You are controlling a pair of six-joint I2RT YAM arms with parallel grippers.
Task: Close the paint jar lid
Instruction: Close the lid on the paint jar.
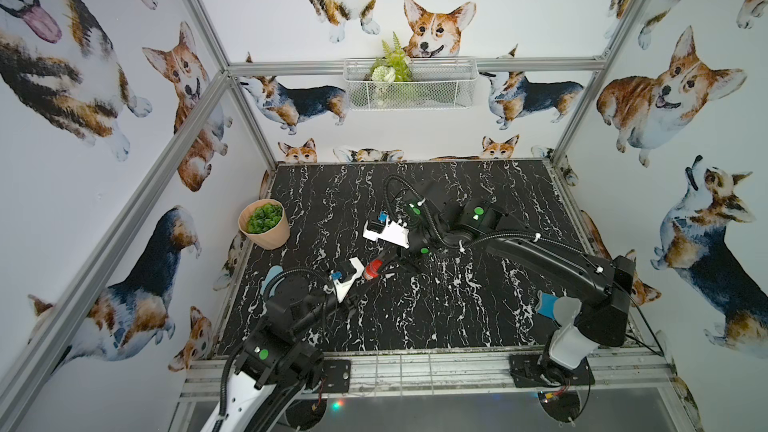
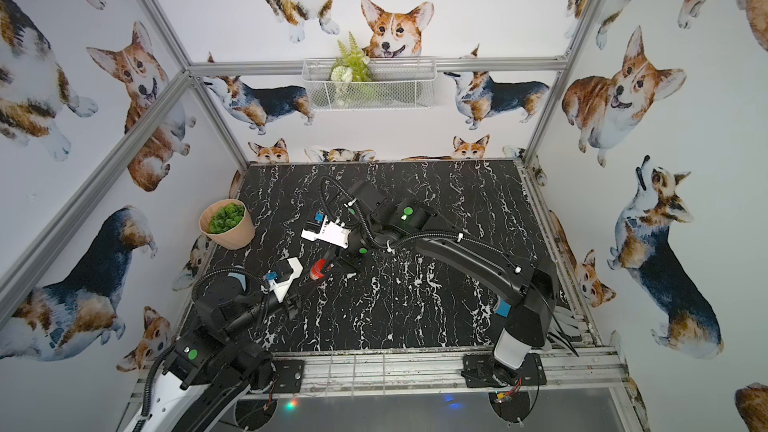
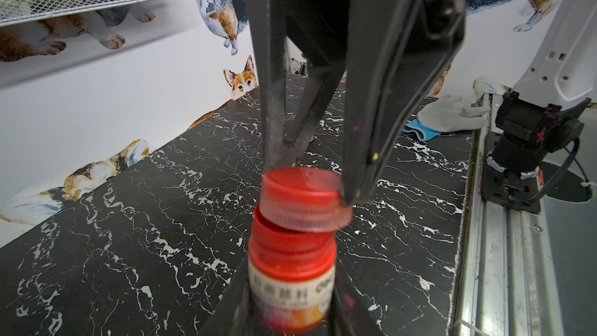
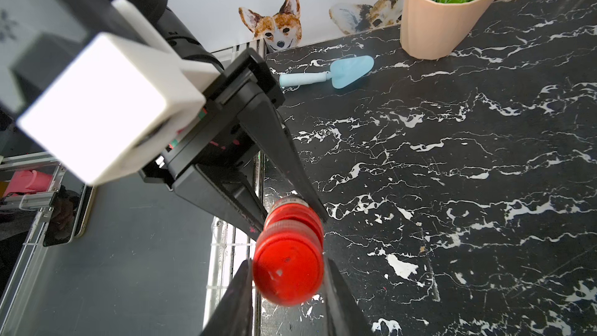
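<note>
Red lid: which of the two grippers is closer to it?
Right. The right gripper is shut on the red lid, pinching its sides; the left gripper grips the paint jar just beneath it.

Walls [image 1: 270,14]: white, corgi print all over. Alu frame [image 1: 193,6] posts. Tabletop [image 1: 478,326]: blk marble-look, white veins. Wire basket [image 1: 436,89] w/ fern [image 1: 392,60], rear rail.

Trowel [image 1: 271,277] mostly hidden behind left arm [image 1: 291,299]; paint jar label [image 3: 290,289] blurred.
</note>
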